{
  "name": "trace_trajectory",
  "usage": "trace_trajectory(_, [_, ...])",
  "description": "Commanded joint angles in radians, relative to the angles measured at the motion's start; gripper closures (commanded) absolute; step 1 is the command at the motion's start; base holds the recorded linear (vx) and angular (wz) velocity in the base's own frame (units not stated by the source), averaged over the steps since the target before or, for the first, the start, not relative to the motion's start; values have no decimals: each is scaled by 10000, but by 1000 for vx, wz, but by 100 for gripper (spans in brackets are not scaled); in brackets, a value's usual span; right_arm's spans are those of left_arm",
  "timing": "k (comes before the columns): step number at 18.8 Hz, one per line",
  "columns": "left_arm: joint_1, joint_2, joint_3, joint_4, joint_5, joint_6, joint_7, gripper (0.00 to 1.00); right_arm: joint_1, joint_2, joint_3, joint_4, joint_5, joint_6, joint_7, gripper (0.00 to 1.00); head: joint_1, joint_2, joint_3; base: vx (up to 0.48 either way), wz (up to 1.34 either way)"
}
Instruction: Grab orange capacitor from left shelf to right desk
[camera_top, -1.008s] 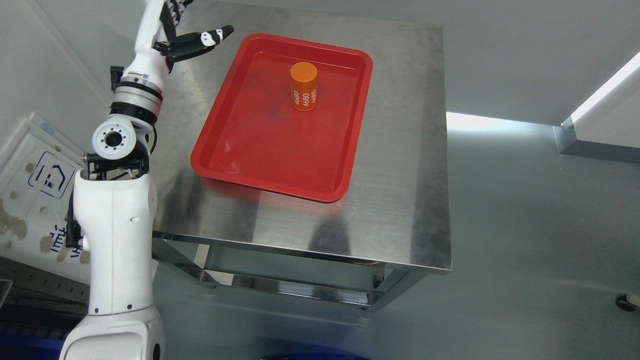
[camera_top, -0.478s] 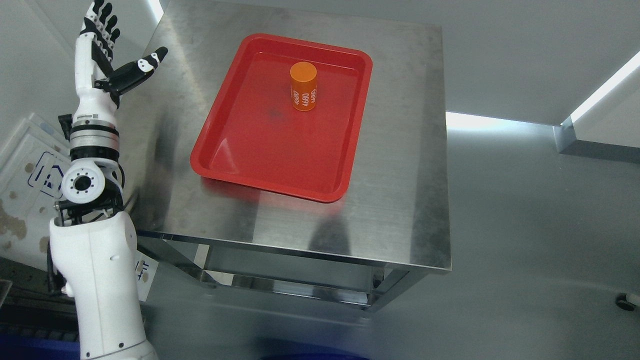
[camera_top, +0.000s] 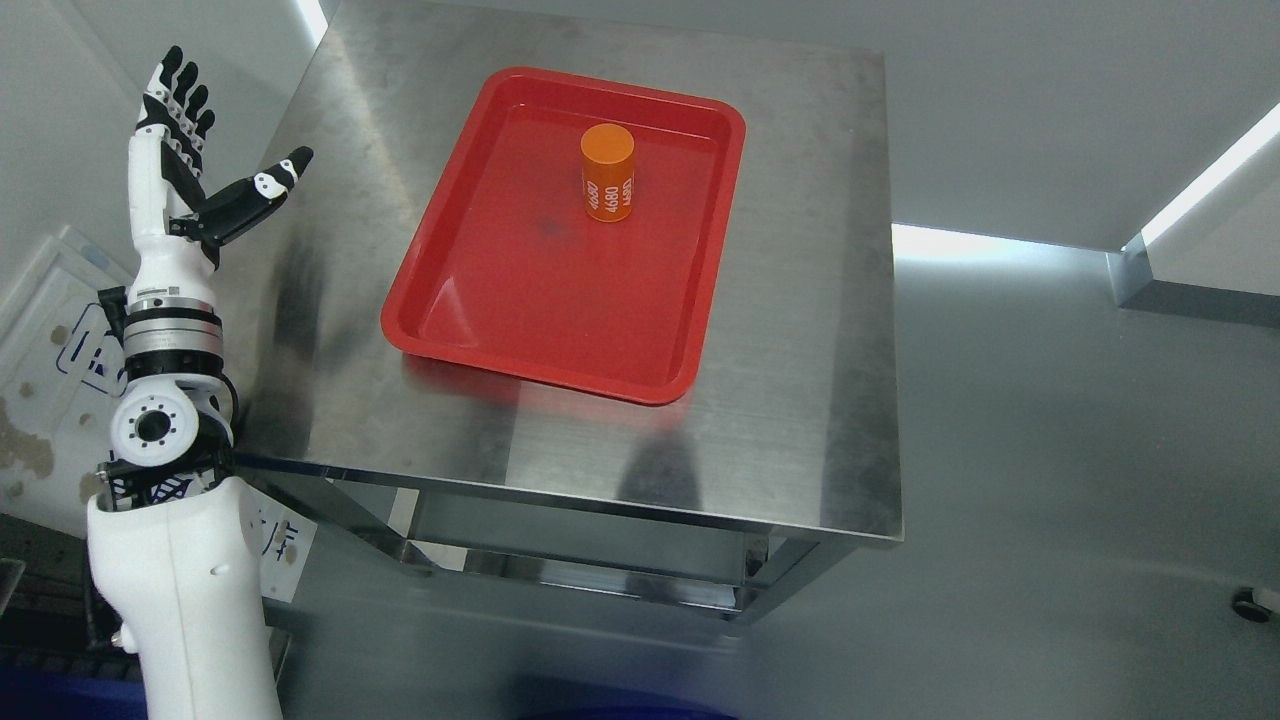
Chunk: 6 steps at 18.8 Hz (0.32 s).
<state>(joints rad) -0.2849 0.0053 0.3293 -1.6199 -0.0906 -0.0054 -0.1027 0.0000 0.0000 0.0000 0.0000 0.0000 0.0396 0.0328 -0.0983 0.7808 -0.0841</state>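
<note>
An orange capacitor, a short cylinder with white print, stands upright in the far part of a red tray. The tray lies on a steel table. My left hand is raised off the table's left edge, far to the left of the tray. Its fingers are spread, the thumb points toward the table, and it holds nothing. The white left arm rises from the lower left corner. No right arm shows.
A white board with blue markings leans at the left behind my arm. A bright light strip and a steel ledge lie at the right. A small caster wheel sits at the lower right edge.
My left arm has drawn back to the left and downward, from over the table's far left corner to beyond its left edge. The capacitor and tray have stayed put.
</note>
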Motion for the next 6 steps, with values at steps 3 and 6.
trace_trajectory(3, [272, 121, -225, -353, 0, -8, -32, 0, 138, -175, -107, -338, 0, -28, -5, 0, 0, 0, 0, 0, 0])
trace_trajectory(6, [272, 121, -348, -353, 0, -8, -32, 0, 138, -175, -107, -338, 0, -12, -5, 0, 0, 0, 0, 0, 0])
